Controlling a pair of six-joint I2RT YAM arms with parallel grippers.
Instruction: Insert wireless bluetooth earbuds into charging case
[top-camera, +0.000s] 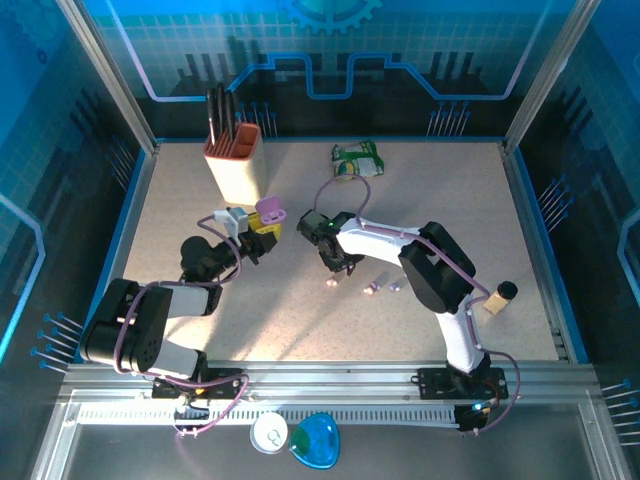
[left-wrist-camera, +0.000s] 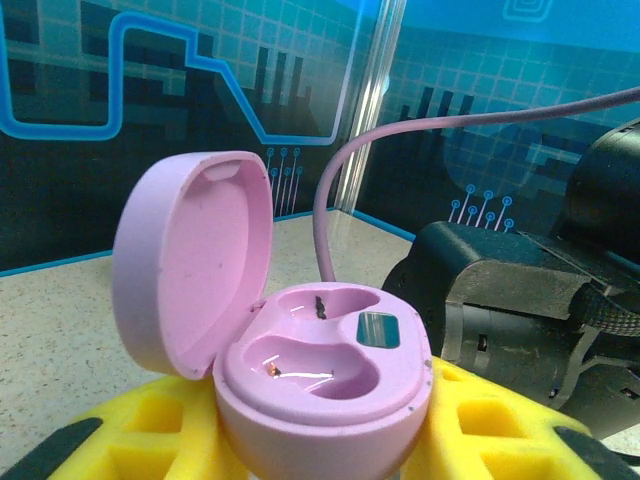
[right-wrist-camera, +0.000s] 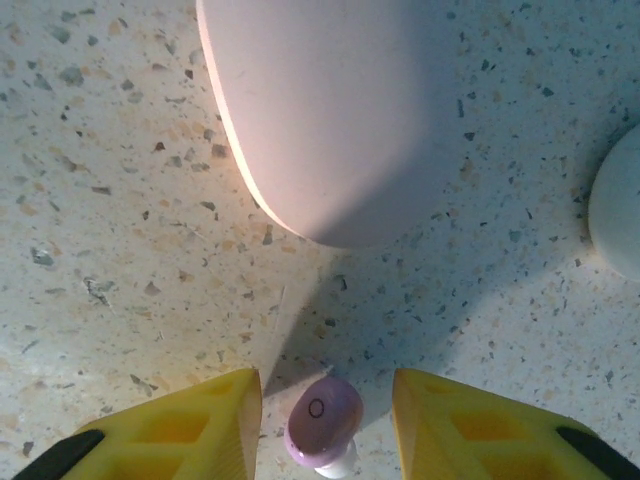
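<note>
Evidently left gripper (left-wrist-camera: 318, 445) clamped case (left-wrist-camera: 320, 385) open, upturned, ready for loading; right gripper (right-wrist-camera: 325, 402) jaws straddled earbud (right-wrist-camera: 323, 415), apart, not yet pinching.

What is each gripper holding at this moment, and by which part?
The left gripper holds the open pink case by the sides of its base. The right gripper holds nothing: the earbud lies untouched between its fingers.

tan holder (top-camera: 236, 170) far-left | green packet (top-camera: 357, 158) far-centre | capped bottle (top-camera: 500, 297) right
</note>
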